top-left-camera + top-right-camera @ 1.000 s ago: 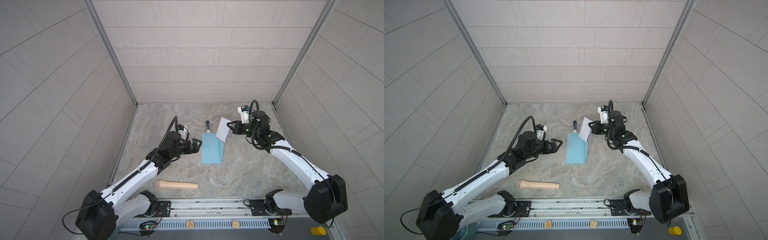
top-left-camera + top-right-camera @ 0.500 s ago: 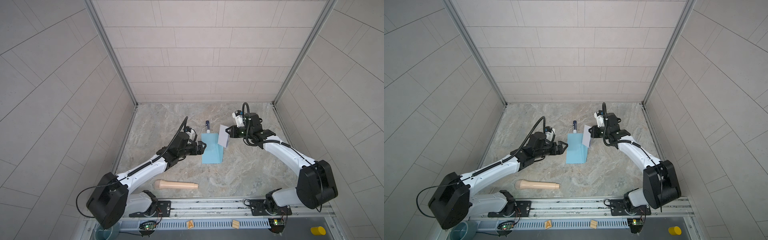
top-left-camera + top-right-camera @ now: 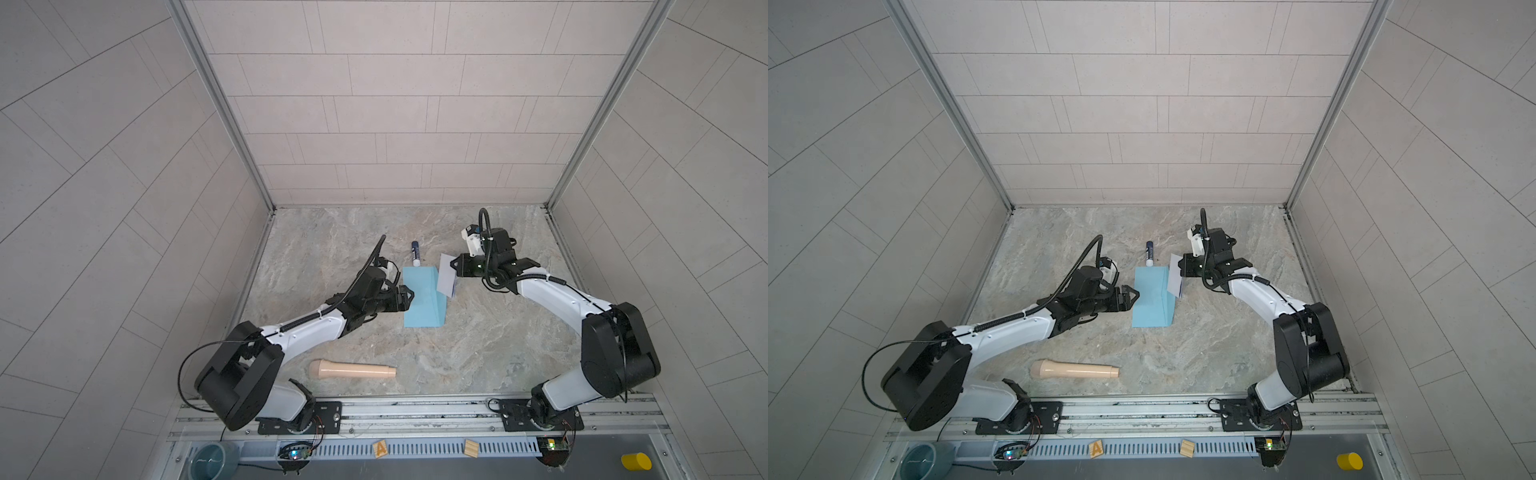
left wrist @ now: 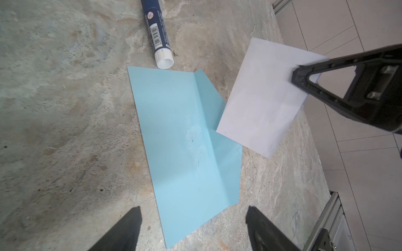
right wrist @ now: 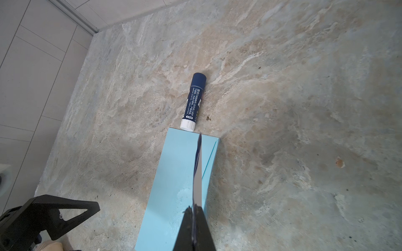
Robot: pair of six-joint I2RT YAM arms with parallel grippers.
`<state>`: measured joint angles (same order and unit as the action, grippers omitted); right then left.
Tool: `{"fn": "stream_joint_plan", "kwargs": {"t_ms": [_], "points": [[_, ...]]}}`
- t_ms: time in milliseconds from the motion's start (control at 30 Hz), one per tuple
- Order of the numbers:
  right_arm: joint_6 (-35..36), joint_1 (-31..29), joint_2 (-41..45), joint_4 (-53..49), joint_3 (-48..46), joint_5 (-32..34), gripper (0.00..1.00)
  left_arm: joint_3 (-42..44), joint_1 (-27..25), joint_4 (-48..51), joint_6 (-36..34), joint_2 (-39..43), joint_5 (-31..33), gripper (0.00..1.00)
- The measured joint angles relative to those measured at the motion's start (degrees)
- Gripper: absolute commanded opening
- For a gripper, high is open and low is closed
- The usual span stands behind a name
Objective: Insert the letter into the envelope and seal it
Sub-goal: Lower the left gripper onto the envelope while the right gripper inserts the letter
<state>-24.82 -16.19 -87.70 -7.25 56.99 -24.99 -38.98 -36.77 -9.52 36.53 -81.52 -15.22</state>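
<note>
The light blue envelope [image 3: 422, 305] [image 3: 1150, 305] lies flat on the stone table, its flap [image 4: 226, 139] standing open along the side nearer the right arm. My right gripper [image 3: 455, 266] [image 3: 1181, 266] [image 5: 192, 208] is shut on the white letter [image 3: 446, 279] [image 4: 261, 97], which hangs on edge over the flap fold. In the right wrist view the letter [image 5: 197, 171] shows edge-on above the envelope [image 5: 171, 178]. My left gripper [image 3: 409, 297] [image 3: 1136, 296] [image 4: 193, 211] is open at the envelope's [image 4: 180, 141] left edge, holding nothing.
A dark blue glue stick [image 3: 415, 254] [image 4: 157, 37] [image 5: 193, 102] lies just behind the envelope. A beige roller [image 3: 351, 369] [image 3: 1073, 369] rests near the table's front. Side walls close in the table. A blue cup [image 3: 214, 459], wooden blocks [image 3: 380, 449] and a yellow cylinder [image 3: 636, 461] sit below the front rail.
My left gripper has moved right to the envelope's left edge. My right gripper has carried the letter lower and closer over the envelope's flap side.
</note>
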Motion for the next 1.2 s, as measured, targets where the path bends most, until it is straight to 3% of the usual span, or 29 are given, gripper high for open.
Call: {"fn": "stream_joint_plan", "kwargs": {"t_ms": [800,1200], "points": [[-1.16,1.25,-3.96,0.48,-1.05,-0.7,0.0,2.12,-0.39,-6.58,1.33,-11.13,0.33,0.49],[-1.14,1.27,-5.53,0.22,-1.11,-0.7,0.0,2.56,-1.07,-9.64,1.99,-13.53,0.52,0.42]]}}
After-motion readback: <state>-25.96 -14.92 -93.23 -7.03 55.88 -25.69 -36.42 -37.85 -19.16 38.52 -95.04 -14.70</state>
